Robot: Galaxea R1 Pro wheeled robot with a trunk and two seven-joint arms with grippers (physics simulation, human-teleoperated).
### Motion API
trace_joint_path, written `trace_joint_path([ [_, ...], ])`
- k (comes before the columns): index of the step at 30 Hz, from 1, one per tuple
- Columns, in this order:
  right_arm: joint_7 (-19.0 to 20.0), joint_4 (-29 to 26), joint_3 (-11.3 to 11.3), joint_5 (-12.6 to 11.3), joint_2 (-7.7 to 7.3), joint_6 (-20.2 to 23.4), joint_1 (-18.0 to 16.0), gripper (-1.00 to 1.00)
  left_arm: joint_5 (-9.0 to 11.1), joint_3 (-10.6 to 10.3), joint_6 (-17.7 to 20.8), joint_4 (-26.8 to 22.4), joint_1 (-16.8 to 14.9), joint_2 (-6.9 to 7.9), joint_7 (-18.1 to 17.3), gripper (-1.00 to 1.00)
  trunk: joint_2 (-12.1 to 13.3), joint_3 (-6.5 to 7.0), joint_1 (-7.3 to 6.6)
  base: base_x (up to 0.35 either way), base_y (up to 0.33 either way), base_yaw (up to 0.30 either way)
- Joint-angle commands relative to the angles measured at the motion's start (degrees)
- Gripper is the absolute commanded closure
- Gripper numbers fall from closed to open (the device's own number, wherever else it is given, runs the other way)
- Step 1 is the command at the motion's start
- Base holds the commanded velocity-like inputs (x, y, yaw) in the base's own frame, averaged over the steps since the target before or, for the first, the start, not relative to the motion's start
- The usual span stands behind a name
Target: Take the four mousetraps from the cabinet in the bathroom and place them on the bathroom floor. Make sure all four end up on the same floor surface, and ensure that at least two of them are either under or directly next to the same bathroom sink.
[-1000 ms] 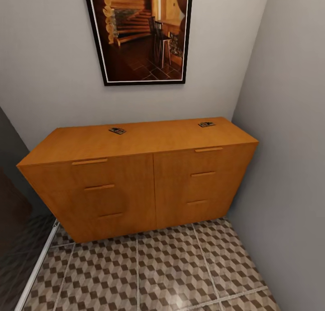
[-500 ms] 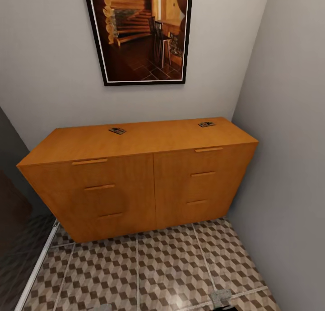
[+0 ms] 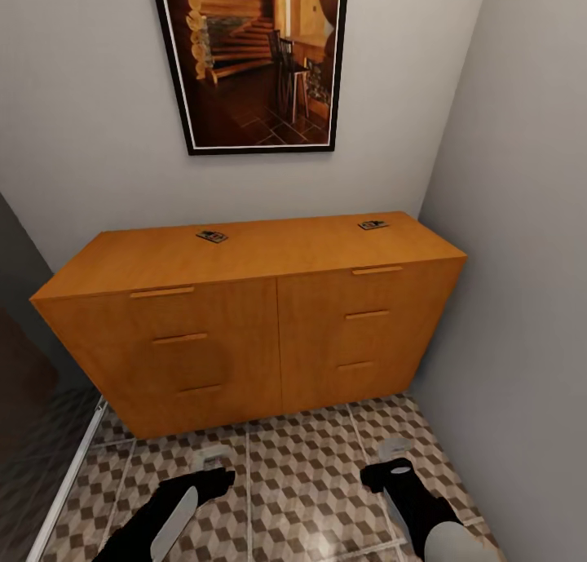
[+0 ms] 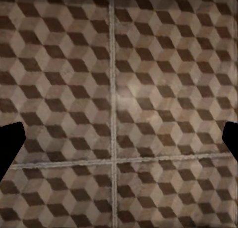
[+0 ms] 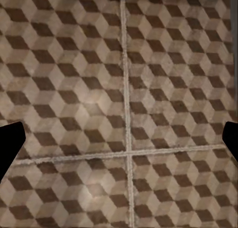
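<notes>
Cabinet (image 3: 244, 334): low orange-brown chest against the grey wall, under a framed picture (image 3: 254, 60); drawer fronts closed.
Mousetraps: two are seen on the cabinet's flat top, near its back edge; the left mousetrap (image 3: 212, 236) lies left of centre, the right mousetrap (image 3: 373, 224) lies close to the right end. They are well apart. The other two cannot be found from here.
Handling, judged: each trap reads as a thin, stiff, light wooden board with dark metal parts; it should lift with little force but may slide on the smooth wood. A pinch across the board's long edges, clear of the metal parts, looks the safest hold. Detail of the metal parts is too small to tell.
Bathroom floor (image 3: 310, 472): cube-patterned tiles with pale grout, in front of the cabinet.
Left gripper (image 3: 214, 462): low over the floor, well short of the cabinet; jaws spread wide in the left wrist view, holding nothing, touching nothing.
Right gripper (image 3: 394, 454): likewise low over the tiles; jaws wide apart in the right wrist view, empty.
</notes>
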Motion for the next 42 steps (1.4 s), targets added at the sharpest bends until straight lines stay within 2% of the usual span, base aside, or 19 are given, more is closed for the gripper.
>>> trace_joint_path([
  [1,0.0,-1.7,0.6,0.3,0.07,0.5,-0.5,-1.0,0.6,-0.3,2.3,-3.0,-0.2,0.11,1.2,-1.0,0.0,-0.05,0.0,0.0,0.0,0.0],
  [2,0.0,-2.5,1.1,0.3,0.08,0.7,-0.7,-1.0,0.6,-0.3,3.3,-4.5,-0.2,0.1,1.6,-1.0,0.0,-0.05,0.0,0.0,0.0,0.0],
  [3,0.1,-6.3,4.1,0.1,0.08,2.7,-1.2,-1.0,0.6,-0.4,7.4,-10.7,-0.3,0.05,3.1,-1.0,0.0,-0.05,0.0,0.0,0.0,0.0],
  [5,0.1,-8.4,5.6,0.0,0.05,4.3,-1.3,-1.0,0.6,-0.4,9.6,-13.6,-0.3,0.04,3.6,-1.0,0.0,-0.05,0.0,0.0,0.0,0.0],
  [6,0.2,-10.7,6.7,-0.1,0.07,6.1,-1.3,-1.0,0.6,-0.4,11.8,-16.5,-0.3,-0.01,4.0,-1.0,0.0,-0.05,0.0,0.0,0.0,0.0],
  [10,1.8,-18.1,8.2,-0.2,0.18,10.6,-1.4,-1.0,0.6,-0.3,17.2,-23.7,-0.4,-0.1,5.0,-1.0,0.0,-0.05,0.0,0.0,0.0,0.0],
  [11,3.5,-21.6,8.4,-0.2,0.22,12.5,-1.4,-1.0,0.6,-0.3,19.0,-26.6,-0.4,-0.1,5.4,-1.0,0.0,-0.05,0.0,0.0,0.0,0.0],
  [12,8.6,-28.5,8.7,-0.2,0.22,16.8,-1.2,-1.0,0.7,-0.3,21.8,-31.4,-0.4,-0.09,6.2,-1.0,0.0,-0.05,0.0,0.0,0.0,0.0],
  [13,13.1,-33.1,8.8,-0.2,0.16,20.1,-1.0,-1.0,0.7,-0.3,23.5,-33.9,-0.4,-0.15,6.8,-1.0,0.0,-0.05,0.0,0.0,0.0,0.0],
  [18,19.2,-41.8,8.9,-0.2,0.15,25.4,-0.9,-1.0,0.7,-0.3,25.2,-36.6,-0.4,-0.48,7.7,-1.0,0.0,-0.05,0.0,0.0,0.0,0.0],
  [22,21.0,-48.4,8.9,-0.2,0.18,28.4,-0.9,-1.0,0.7,-0.3,25.6,-37.6,-0.7,-0.68,7.9,-1.0,0.0,-0.05,0.0,0.0,0.0,0.0],
  [23,22.2,-53.9,9.1,-0.3,0.17,31.9,-0.8,-1.0,0.8,-0.2,25.8,-38.6,-2.1,-0.82,8.0,-1.0,0.0,-0.05,0.0,0.0,0.0,0.0],
  [25,23.9,-55.9,9.3,-0.4,0.11,34.4,-0.8,-1.0,0.9,-0.2,25.8,-38.8,-3.2,-0.85,8.0,-1.0,0.0,-0.05,0.0,0.0,0.0,0.0],
  [28,27.3,-57.4,9.4,-0.4,-0.05,36.8,-0.9,-1.0,1.0,0.0,26.2,-39.3,-4.7,-0.9,8.0,-1.0,0.0,-0.05,0.0,0.0,0.0,0.0],
  [31,30.0,-58.9,9.6,-0.3,-0.02,38.2,-1.3,-1.0,1.1,0.1,28.8,-39.8,-6.4,-1.24,8.0,-1.0,0.0,-0.05,0.0,0.0,0.0,0.0],
  [36,31.1,-59.9,10.4,-0.2,-0.02,40.1,-2.7,-1.0,1.2,0.8,32.6,-40.0,-8.9,-2.68,8.0,-1.0,0.0,-0.05,0.0,0.0,0.0,0.0],
  [42,31.4,-60.2,12.1,-0.2,-0.21,43.7,-7.4,-1.0,1.2,1.9,33.9,-40.0,-14.3,-3.59,8.0,-1.0,0.0,-0.05,0.0,0.0,0.0,0.0],
])
